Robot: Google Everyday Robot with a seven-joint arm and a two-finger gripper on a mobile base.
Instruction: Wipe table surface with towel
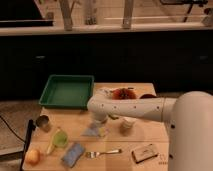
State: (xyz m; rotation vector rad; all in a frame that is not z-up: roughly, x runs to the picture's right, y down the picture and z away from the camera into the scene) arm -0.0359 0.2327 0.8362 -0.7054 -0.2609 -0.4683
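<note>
A small pale blue-grey towel (95,131) lies crumpled on the wooden table (150,134) near its middle. My white arm reaches in from the right and bends down over it. My gripper (97,121) is at the arm's left end, right above the towel and touching or nearly touching its top edge.
A green tray (66,91) sits at the back left. A plate with red food (123,94) is at the back. A cup (126,125) stands right of the towel. A metal can (43,122), green cup (60,138), orange (32,156), blue sponge (73,154), fork (104,152) and small box (145,152) lie along the front.
</note>
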